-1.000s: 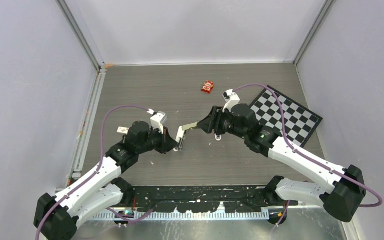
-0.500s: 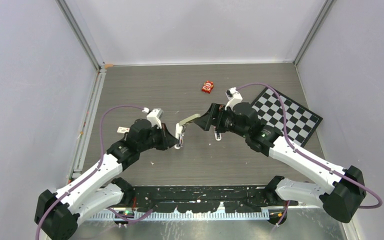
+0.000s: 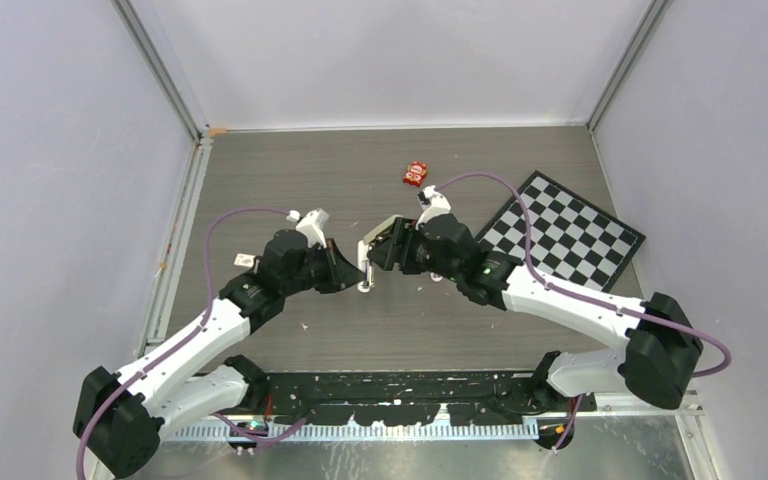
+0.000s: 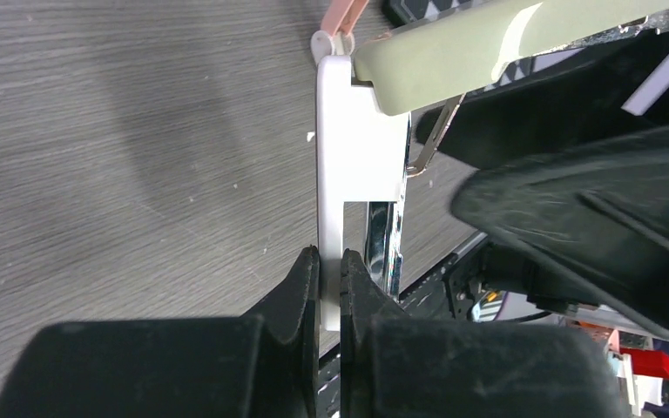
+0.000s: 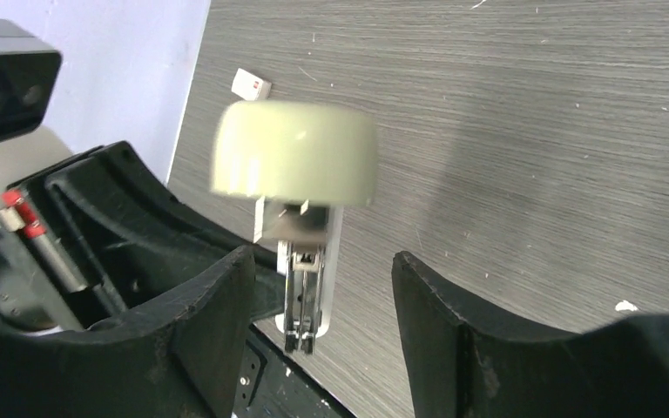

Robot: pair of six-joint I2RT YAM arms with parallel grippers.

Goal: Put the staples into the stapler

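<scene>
The stapler (image 3: 368, 256) hangs above the table, swung open. My left gripper (image 4: 331, 274) is shut on the edge of its white base (image 4: 348, 148). Its olive-grey top arm (image 4: 488, 43) angles away from the base toward my right gripper (image 3: 388, 250). In the right wrist view, the arm's rounded end (image 5: 294, 165) faces the camera, and the pale metal channel (image 5: 303, 296) hangs between my open right fingers (image 5: 218, 322), which touch neither part. The staples are not in view; I cannot tell whether the channel holds any.
A red packet (image 3: 416, 173) lies at the back of the table and a small white-and-red box (image 3: 247, 260) at the left. A checkerboard mat (image 3: 560, 235) covers the right side. A pink piece (image 4: 344, 13) lies beyond the stapler.
My right arm has moved left, close up to the stapler, and its jaws have let go of the olive arm and stand apart. The left gripper has kept its hold and shifted slightly up.
</scene>
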